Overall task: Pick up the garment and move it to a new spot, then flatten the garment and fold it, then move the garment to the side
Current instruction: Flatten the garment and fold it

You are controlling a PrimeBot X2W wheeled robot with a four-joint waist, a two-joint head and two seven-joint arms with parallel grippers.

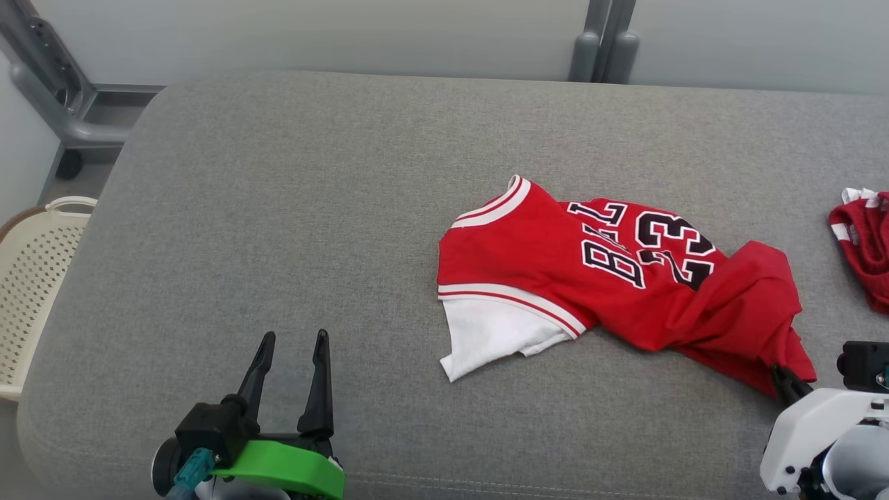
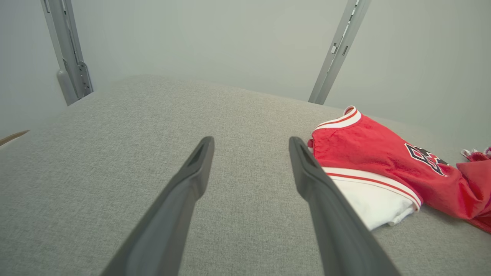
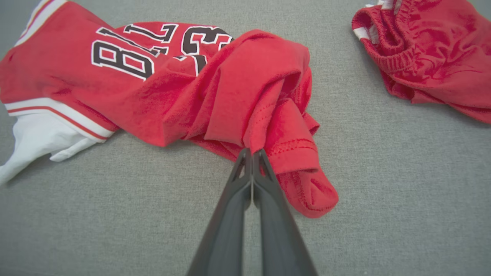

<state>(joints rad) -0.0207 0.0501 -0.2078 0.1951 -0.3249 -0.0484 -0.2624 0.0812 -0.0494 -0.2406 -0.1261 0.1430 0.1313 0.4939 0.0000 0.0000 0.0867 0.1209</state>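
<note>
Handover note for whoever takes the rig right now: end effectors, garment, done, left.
Right end effector: shut on a bunched fold at the near right end of the red jersey.
Left end effector: open, holding nothing, over bare grey cushion left of the jersey.
Jersey: crumpled, lying on the cushion right of centre; second red garment lies apart, further right.
Done: grasp made.
Left: lift and relocate, flatten, fold, move aside.
</note>
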